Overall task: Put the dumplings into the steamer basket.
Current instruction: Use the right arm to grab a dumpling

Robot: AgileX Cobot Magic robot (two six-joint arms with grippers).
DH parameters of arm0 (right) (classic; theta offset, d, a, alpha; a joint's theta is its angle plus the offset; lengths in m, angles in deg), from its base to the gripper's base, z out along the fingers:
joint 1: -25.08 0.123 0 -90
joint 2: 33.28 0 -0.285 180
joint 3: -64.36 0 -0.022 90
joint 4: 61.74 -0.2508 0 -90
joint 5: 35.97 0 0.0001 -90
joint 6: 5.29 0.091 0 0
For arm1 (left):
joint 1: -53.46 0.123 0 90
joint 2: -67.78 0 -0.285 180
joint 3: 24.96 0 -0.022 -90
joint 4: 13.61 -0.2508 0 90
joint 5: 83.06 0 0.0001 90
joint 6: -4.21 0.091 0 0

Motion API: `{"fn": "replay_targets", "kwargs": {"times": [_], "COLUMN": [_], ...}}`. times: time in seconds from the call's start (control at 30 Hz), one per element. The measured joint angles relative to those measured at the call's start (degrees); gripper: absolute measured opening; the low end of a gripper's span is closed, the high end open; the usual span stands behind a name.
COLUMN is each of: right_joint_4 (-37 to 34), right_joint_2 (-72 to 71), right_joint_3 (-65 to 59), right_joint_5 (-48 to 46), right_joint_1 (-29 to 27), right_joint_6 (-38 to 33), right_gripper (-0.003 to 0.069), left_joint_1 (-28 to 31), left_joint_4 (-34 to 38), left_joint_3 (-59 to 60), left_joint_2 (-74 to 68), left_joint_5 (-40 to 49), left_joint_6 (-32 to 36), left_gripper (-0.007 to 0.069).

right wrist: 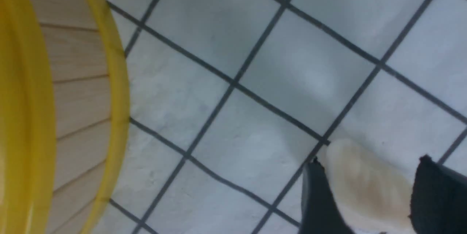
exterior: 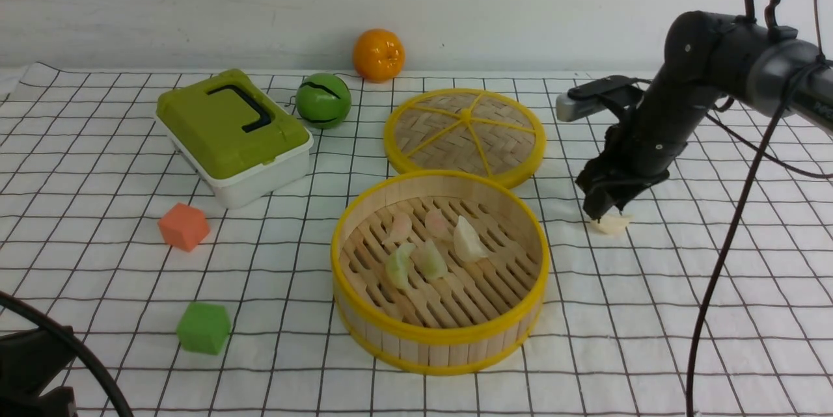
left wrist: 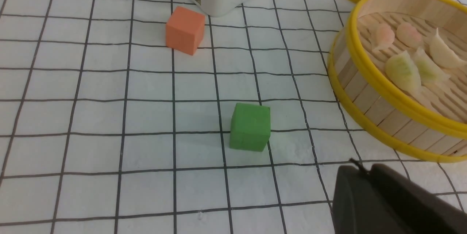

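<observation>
A white cloth with a black grid (exterior: 97,261) covers the table in front of a pale wall. The steamer basket (exterior: 440,339) stands near the middle, its woven lid (exterior: 464,137) lying flat just behind it. Five dumplings (exterior: 432,246) already rest on its slatted floor: two pinkish, two pale green and one cream-white, bunched toward the far half. The sixth, a cream-white dumpling (exterior: 612,224), lies on the cloth to the right of the basket, well clear of its rim. The right gripper (right wrist: 365,190) is down over it, its jaws standing either side of it with a little room; whether they press it yet I cannot tell. It looks soft, crescent-shaped and translucent. The left gripper (left wrist: 394,201) hangs at the near left; its jaws are shut. By my judgement one pick and one drop remain.
</observation>
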Motion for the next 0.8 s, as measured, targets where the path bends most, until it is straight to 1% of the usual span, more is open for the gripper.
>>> {"fn": "replay_targets", "kwargs": {"times": [0.13,0.47,0.53,0.63,0.7,0.73,0.77,0.8], "right_joint_4": [2.2,2.2,2.2,2.2,2.1,2.0,2.0,2.0], "right_joint_2": [0.4,1.2,1.2,1.2,1.2,1.2,1.2,1.2], "right_joint_3": [0.0,0.0,0.1,0.2,0.3,0.5,0.5,0.5], "right_joint_5": [-0.3,-2.9,-3.4,-3.9,-3.9,-3.8,-3.8,-3.8], "right_joint_1": [0.0,0.0,0.0,-0.1,-0.1,-0.1,-0.2,-0.2], "right_joint_6": [-1.1,-3.5,-2.8,0.0,0.8,2.4,2.4,3.8], "right_gripper": [0.0320,0.0314,0.0294,0.0235,0.0221,0.0185,0.0185,0.0171], "left_joint_1": [0.0,0.0,0.0,0.0,0.0,0.0,0.0,0.0], "left_joint_4": [0.0,-0.3,-0.3,-0.3,-0.3,-0.3,-0.3,-0.3], "left_joint_3": [0.0,0.0,0.0,0.0,0.0,0.0,0.0,0.0], "left_joint_2": [0.0,0.0,0.0,0.0,0.0,0.0,0.0,0.0], "left_joint_5": [0.0,0.0,0.0,0.0,0.0,0.0,0.0,0.0], "left_joint_6": [0.0,0.0,0.0,0.0,0.0,0.0,0.0,0.0], "left_gripper": [0.0046,0.0055,0.0056,0.0057,0.0057,0.0057,0.0057,0.0057]}}
